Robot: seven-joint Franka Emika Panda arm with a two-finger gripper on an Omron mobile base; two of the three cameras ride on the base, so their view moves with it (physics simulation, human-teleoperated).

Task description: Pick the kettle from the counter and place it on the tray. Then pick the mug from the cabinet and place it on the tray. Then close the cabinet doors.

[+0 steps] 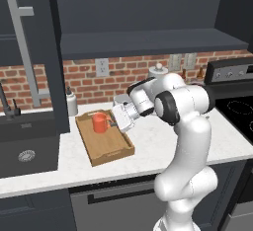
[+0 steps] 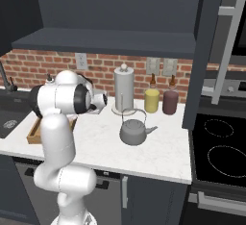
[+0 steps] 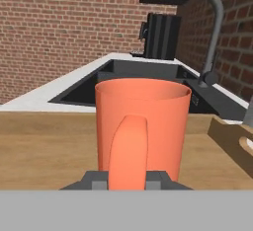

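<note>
Right at your fingertips (image 3: 97,179) sits the mug (image 3: 142,126), its handle pinched between the closed jaws of the gripper (image 1: 117,123). You have it upright over the tray (image 1: 105,151), at or just above the wood; contact isn't clear. Judge it light, rigid and breakable, glazed enough to slip, so that handle is your sound hold. Further right, the kettle (image 2: 133,131) stands on the counter (image 2: 163,154), off the tray; it looks heavier, so take it by its arched handle.

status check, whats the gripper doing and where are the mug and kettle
Gripper shut on the mug handle, mug upright over the tray. Kettle on the counter, not on tray. Cabinet doors open. Nothing in the way.
</note>
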